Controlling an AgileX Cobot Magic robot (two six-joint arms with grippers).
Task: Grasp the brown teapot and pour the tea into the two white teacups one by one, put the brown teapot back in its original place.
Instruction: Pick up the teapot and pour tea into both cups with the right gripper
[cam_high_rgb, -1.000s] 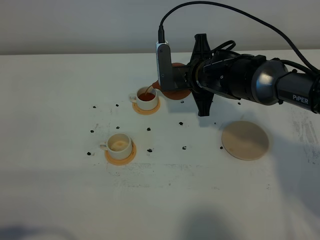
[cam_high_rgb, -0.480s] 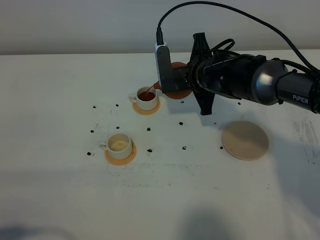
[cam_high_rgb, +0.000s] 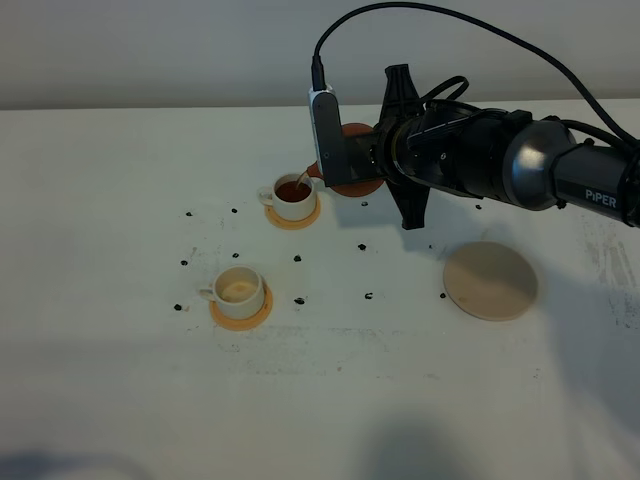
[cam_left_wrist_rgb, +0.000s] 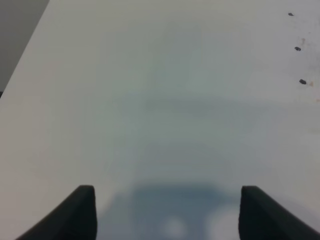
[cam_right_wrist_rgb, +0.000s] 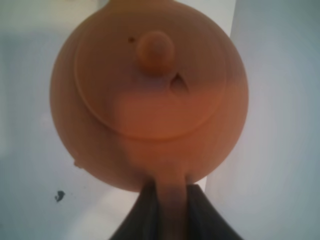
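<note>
My right gripper (cam_high_rgb: 362, 160) is shut on the handle of the brown teapot (cam_high_rgb: 352, 186) and holds it tilted, its spout over the far white teacup (cam_high_rgb: 292, 197). That cup holds dark reddish-brown tea (cam_high_rgb: 293, 190) and stands on an orange-tan coaster. The near white teacup (cam_high_rgb: 238, 289) shows a cream inside on its own coaster. In the right wrist view the teapot (cam_right_wrist_rgb: 150, 95) fills the frame, with my fingers (cam_right_wrist_rgb: 137, 220) clamped on its handle. The pale beige disc coaster (cam_high_rgb: 490, 280) lies bare at the right. My left gripper (cam_left_wrist_rgb: 165, 210) is open over bare table.
Small dark specks (cam_high_rgb: 298, 258) dot the white table (cam_high_rgb: 120, 200) around the cups. The right arm (cam_high_rgb: 500, 165) and its black cable stretch from the right edge over the back of the table.
The teapot has stayed tilted over the far cup with hardly any motion. The stream from the spout looks thinner now.
</note>
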